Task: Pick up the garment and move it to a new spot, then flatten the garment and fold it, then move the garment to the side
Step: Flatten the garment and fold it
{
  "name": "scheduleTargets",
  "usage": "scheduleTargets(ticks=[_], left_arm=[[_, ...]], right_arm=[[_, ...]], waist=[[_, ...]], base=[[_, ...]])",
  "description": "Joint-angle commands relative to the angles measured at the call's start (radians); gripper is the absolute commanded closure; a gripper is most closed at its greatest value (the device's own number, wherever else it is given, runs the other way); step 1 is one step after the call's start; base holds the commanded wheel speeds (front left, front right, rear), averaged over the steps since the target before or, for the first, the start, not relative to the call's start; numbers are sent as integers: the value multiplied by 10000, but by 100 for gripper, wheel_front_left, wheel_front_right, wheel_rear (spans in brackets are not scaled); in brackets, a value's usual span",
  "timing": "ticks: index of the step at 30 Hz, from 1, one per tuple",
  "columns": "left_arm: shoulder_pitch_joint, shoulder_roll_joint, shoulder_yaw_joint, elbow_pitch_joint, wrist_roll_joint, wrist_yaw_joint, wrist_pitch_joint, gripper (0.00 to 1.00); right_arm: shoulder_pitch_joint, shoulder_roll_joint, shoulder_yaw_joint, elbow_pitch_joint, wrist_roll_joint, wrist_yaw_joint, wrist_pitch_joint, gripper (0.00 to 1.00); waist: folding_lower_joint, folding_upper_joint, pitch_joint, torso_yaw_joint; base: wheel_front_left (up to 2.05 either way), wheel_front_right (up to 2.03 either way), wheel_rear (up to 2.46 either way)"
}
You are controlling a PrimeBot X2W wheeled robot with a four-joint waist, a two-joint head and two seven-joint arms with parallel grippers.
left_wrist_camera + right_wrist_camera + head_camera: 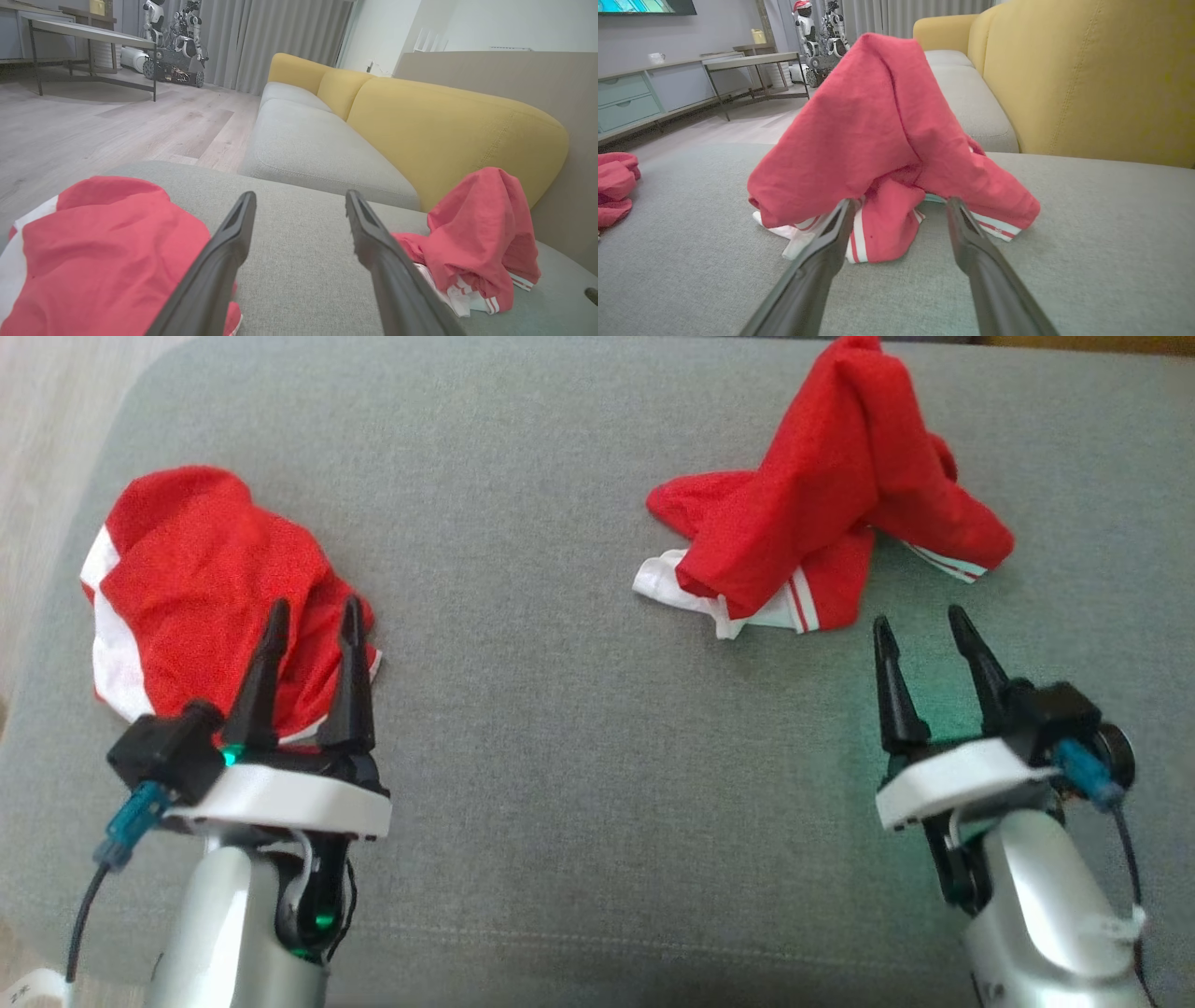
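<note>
A crumpled red-and-white garment (196, 588) is lying at the left of the grey cushion (560, 728). The left gripper (316, 607) is sitting at its near edge, fingers spread wide and gripping nothing; whether they are touching the cloth I cannot tell. A second red garment (831, 513) is lying heaped at the right, and the right gripper (917, 616) is pointing at it from just short, equally spread and empty.

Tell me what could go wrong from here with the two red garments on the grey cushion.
1. The right garment stands bunched in a peak. The open right gripper may pinch several layers at once, making flattening harder.
2. The left garment lies near the left edge of the cushion. A nudge from the open left gripper could push it off.
</note>
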Motion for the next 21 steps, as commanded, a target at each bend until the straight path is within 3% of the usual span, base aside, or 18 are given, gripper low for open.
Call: scheduleTargets(ticks=[1, 20, 21], left_arm=[[-346, 86, 244, -347, -41, -59, -51, 0], [-645, 41, 173, -183, -321, -61, -51, 0], [-653, 40, 179, -181, -333, -61, -51, 0]], right_arm=[[-456, -26, 271, -117, 193, 75, 1, 0], [-2848, -26, -400, 3929, 542, 75, -94, 0], [-2931, -26, -371, 4120, 598, 75, -65, 73]], waist=[[0, 0, 137, 73], [0, 0, 825, 1104], [0, 0, 829, 1126]], base=[[0, 0, 0], [0, 0, 0], [0, 0, 0]])
